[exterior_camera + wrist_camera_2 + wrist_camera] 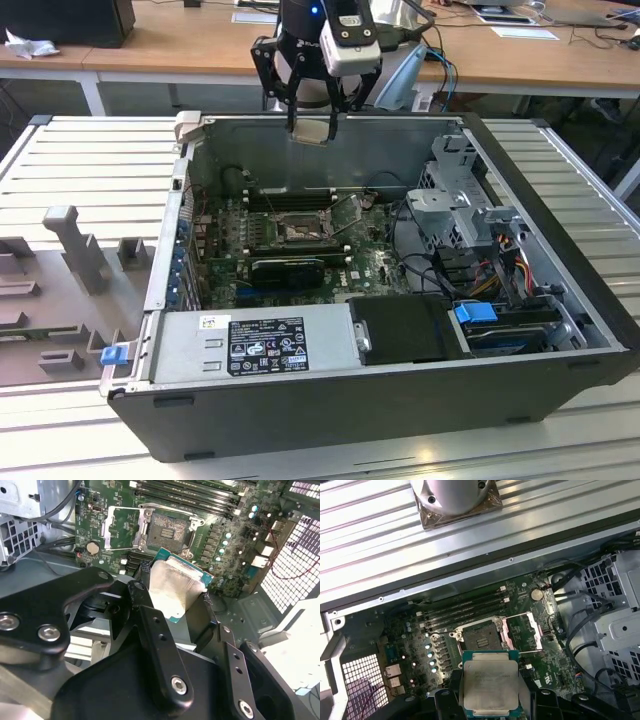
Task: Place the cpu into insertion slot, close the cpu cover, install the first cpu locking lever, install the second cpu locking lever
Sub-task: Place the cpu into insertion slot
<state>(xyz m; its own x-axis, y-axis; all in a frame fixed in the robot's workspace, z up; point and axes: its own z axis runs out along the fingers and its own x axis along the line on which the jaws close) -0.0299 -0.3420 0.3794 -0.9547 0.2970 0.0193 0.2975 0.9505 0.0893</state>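
Observation:
My gripper [313,125] hangs above the far wall of the open computer case [560,300], shut on the cpu [312,132]. The cpu [172,580] is a flat silvery-topped square with a green edge, pinched by its sides between the black fingers [145,600]. The first wrist view shows the cpu [490,682] held level. Below it on the green motherboard [370,255] lies the insertion slot [297,231] [170,530] [481,641], uncovered, its contact field showing. The cpu cover [125,527] [522,630] [346,211] is swung open beside the slot.
Long black memory slots [285,199] run behind the socket. A grey power supply [250,345] fills the case's near side, and a metal drive cage [460,205] with cables stands on the exterior view's right. Grey fixtures [75,250] sit on the ribbed table outside the case.

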